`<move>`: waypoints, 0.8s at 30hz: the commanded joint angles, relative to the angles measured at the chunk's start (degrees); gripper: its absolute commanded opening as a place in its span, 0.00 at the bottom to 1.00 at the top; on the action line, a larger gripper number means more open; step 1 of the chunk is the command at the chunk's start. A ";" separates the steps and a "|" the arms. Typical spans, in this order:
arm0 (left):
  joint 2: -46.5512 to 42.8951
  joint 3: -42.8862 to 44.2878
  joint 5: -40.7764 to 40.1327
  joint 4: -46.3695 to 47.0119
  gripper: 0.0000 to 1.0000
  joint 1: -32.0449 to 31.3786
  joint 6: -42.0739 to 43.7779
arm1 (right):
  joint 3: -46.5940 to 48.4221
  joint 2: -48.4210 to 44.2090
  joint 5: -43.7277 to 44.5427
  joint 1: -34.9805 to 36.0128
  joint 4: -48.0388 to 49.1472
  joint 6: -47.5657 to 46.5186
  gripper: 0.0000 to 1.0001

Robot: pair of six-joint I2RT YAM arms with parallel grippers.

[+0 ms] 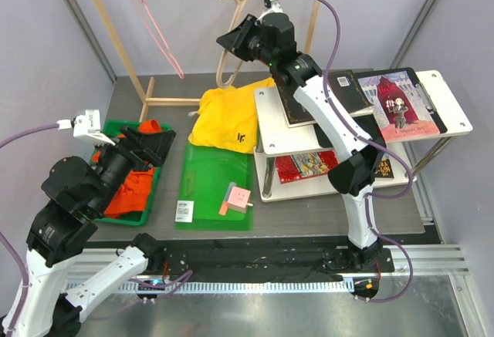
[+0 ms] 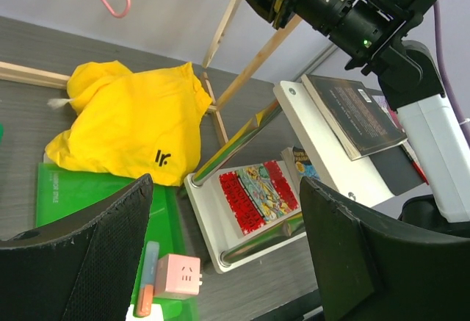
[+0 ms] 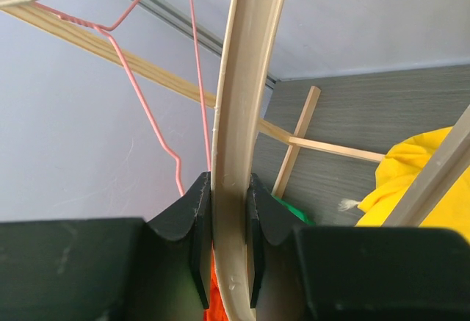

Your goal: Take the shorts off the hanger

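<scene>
A: What is nearest the arm bases?

B: The left gripper (image 1: 150, 143), with its fingers spread wide and nothing between them. It hangs over a green bin (image 1: 151, 198) at the left of the table (image 1: 309, 221). The orange-red shorts (image 1: 131, 190) lie crumpled inside that bin.

A: And just right of the bin?

B: A flat green board (image 1: 208, 175) with a small pink cube (image 1: 238, 197) on its near end.

A: Where is the other pair?

B: The yellow shorts (image 1: 228, 121) lie in a heap on the table. They overlap the far end of the board and touch the white shelf (image 1: 455, 125), which holds books.

A: Farther back?

B: The right gripper (image 3: 229, 240) is raised, its fingers clamped on the curved bar of a wooden hanger (image 3: 246, 78). No cloth hangs from that bar. A pink wire hanger (image 2: 116, 14) hangs to its left, also bare.
</scene>
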 commanded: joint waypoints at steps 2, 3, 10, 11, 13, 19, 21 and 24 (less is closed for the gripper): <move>0.33 0.38 0.40 0.18 0.80 -0.02 -0.78 | 2.32 -1.11 -0.73 -1.08 6.04 1.68 0.01; 0.42 0.55 0.49 0.18 0.80 -0.02 -0.86 | 2.32 -1.11 -0.73 -1.17 6.22 1.77 0.01; 0.51 0.73 0.49 0.09 0.80 -0.02 -0.86 | 3.47 -0.06 -1.17 -2.66 7.88 3.78 0.01; 0.51 0.73 0.67 0.01 0.80 -0.02 -0.95 | 3.64 0.38 -1.52 -3.18 8.06 4.66 0.01; 0.51 0.73 0.75 -0.08 0.80 -0.02 -1.13 | 4.43 0.91 -2.75 -3.71 8.85 5.89 0.01; 0.42 0.73 0.67 -0.26 0.80 -0.02 -1.13 | 4.96 2.23 -3.63 -5.12 10.34 8.88 0.01; 0.51 0.73 0.84 -0.35 0.80 -0.02 -1.13 | 4.87 2.58 -4.42 -5.56 10.61 10.46 0.01; 0.60 0.82 1.10 -0.35 0.80 -0.02 -1.13 | 4.26 2.58 -4.86 -5.74 11.49 11.69 0.01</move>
